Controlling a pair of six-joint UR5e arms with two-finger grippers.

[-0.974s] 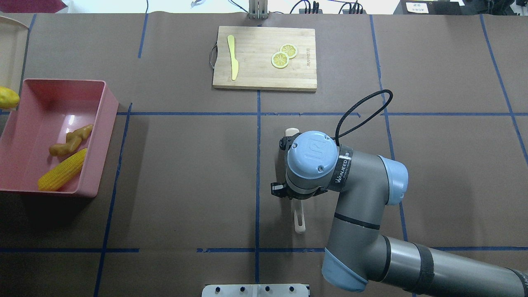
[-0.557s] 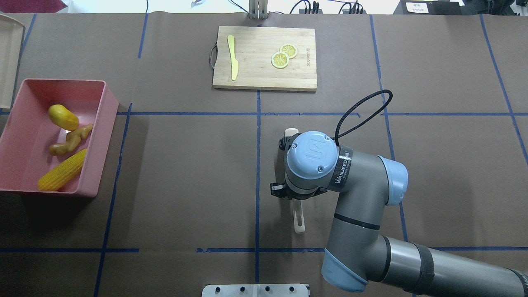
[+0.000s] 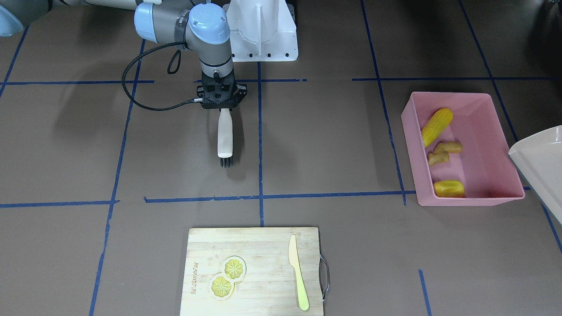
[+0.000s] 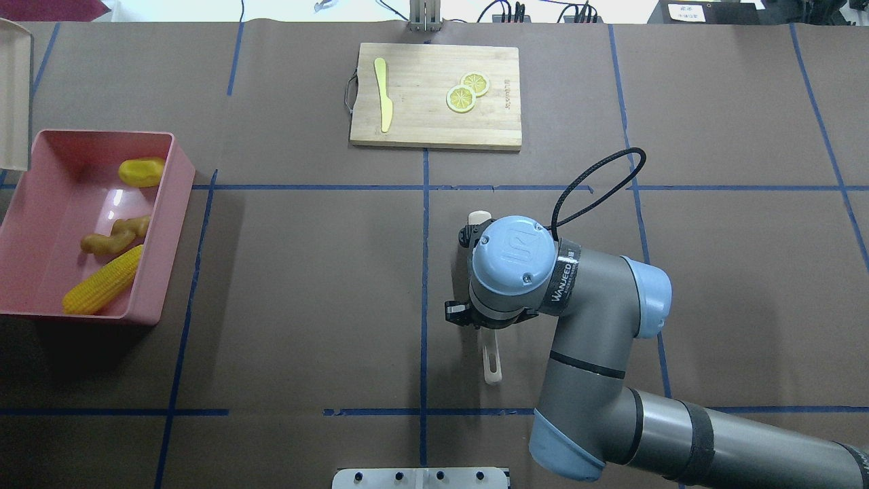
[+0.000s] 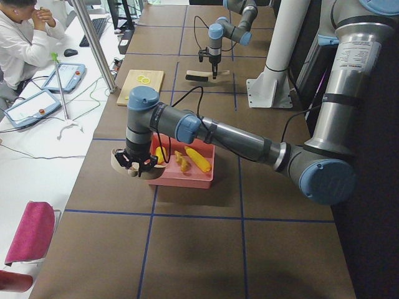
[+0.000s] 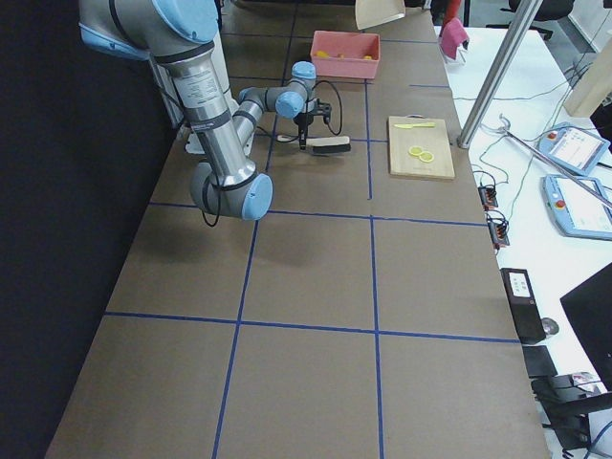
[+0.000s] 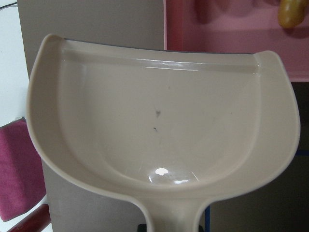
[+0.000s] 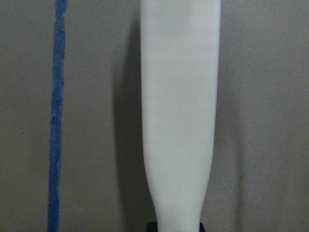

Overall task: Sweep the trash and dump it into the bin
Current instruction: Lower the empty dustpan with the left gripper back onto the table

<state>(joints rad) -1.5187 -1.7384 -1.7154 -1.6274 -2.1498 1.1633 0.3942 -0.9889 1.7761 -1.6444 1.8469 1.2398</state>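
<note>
Exterior front-facing view, unlike overhead, shows right gripper (image 3: 221, 104) clamped on the brush (image 3: 225, 136); left gripper (image 5: 138, 167) grips the dustpan (image 3: 538, 162) beside the bin (image 3: 470, 200), which holds corn cob (image 3: 437, 126), potato lump (image 3: 448, 188), ginger root (image 3: 443, 152).

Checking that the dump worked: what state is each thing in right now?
corn cob: in bin
potato: in bin
ginger root: in bin
bin: upright on table
dustpan: empty, raised beside bin
brush: clamped in right gripper
lemon slices: on cutting board
knife: flat on cutting board
</note>
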